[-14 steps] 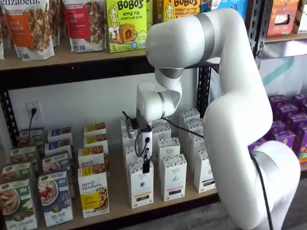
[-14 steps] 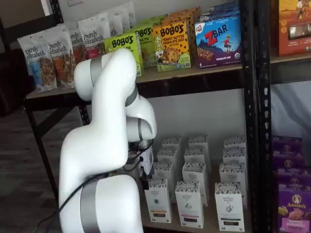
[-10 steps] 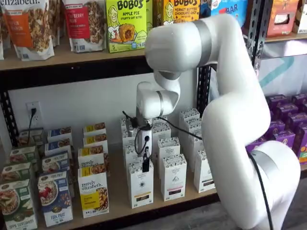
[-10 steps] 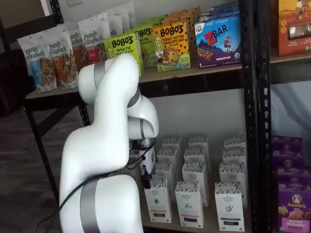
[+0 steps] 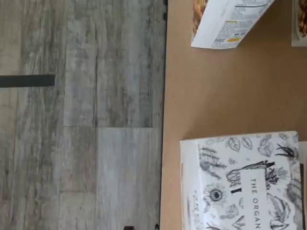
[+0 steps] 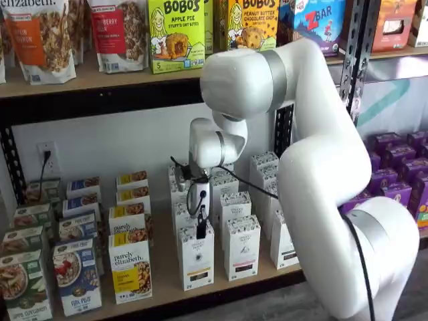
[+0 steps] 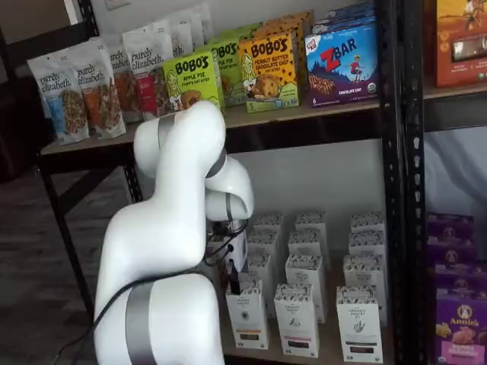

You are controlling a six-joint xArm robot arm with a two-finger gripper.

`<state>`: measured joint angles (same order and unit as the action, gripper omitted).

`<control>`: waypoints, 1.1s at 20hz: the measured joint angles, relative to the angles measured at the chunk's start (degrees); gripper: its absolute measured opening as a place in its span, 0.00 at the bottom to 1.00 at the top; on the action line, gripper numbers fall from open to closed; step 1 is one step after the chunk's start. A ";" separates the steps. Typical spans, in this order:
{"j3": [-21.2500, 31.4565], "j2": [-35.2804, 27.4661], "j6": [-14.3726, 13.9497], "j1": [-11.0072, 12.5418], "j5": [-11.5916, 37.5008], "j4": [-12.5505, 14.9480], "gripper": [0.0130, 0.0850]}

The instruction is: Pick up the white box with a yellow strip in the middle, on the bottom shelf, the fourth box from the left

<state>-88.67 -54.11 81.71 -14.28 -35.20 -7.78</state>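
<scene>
Hand (image 6: 201,231) spread wide | white box (image 6: 196,257) beneath | top reads "THE ORGAN"

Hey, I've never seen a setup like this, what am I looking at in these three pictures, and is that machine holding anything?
It is a white robot arm reaching into store shelving. Two pictures come from fixed cameras in front of the shelves; the third comes from a camera on the arm's wrist, looking down and turned on its side.

The gripper hangs just above the white box at the front of the bottom shelf. From the side I cannot see a gap between its black fingers, and it holds nothing.

The wrist view shows that carton's leaf-patterned top and grey flooring. Granola boxes stand beside it, snack boxes above.
</scene>
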 joint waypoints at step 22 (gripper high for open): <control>-13.29 -11.14 -1.79 1.01 -2.50 3.23 1.00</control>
<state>-101.95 -65.25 79.92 -13.27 -37.70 -4.55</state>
